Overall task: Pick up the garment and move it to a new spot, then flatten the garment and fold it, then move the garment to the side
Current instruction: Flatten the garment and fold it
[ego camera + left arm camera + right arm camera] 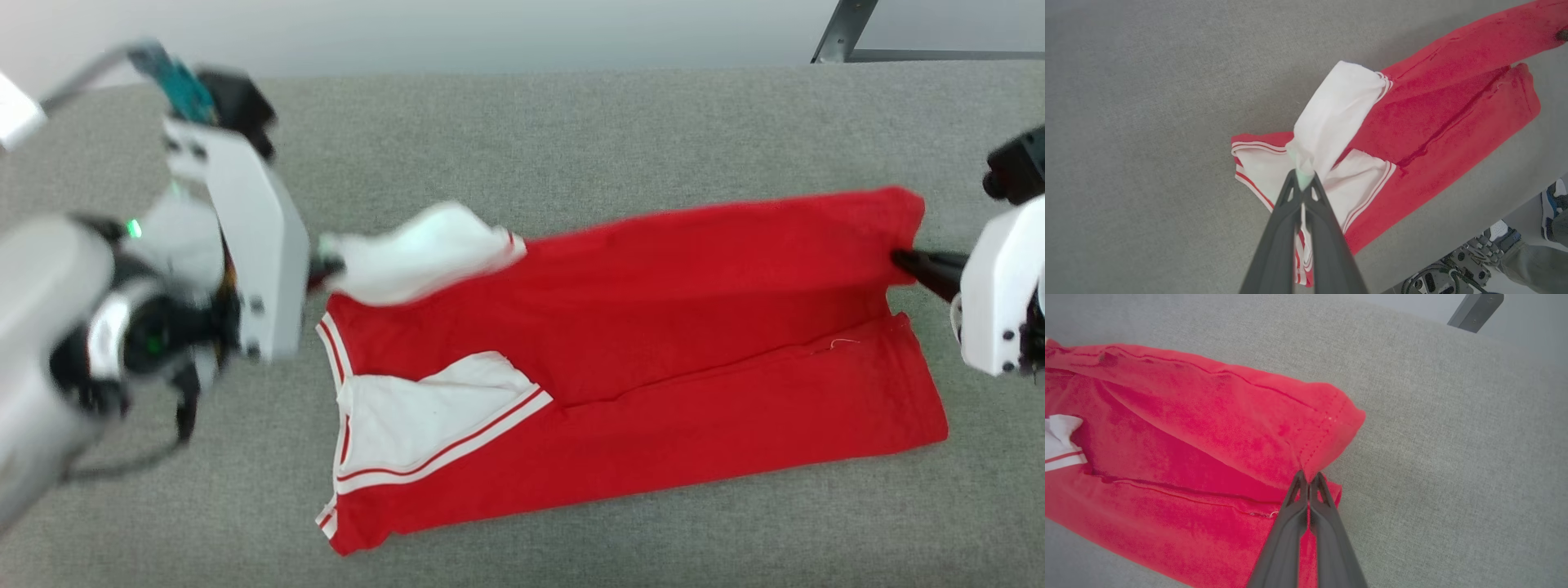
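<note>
As the head view shows, the garment (653, 343) lies lengthwise on the grey table (571, 131), with its sleeves toward the robot's left. The near long side looks already turned over. The left claw (322, 268) is closed on the far white sleeve (424, 249) and holds it raised above the cloth. The right claw (902, 260) is closed on the hem (906, 220) at the other end. I judge that both grip the same far side, so that this strip can be carried over as one straight fold.

In the left wrist view, the two fingers meet tightly on a bunched tip of the far white sleeve. The second sleeve (1363, 179) lies flat beneath.

In the right wrist view, the fingers pinch the stitched hem, which is lifted a little from the lower layer. The pull probably keeps this side tight.
</note>
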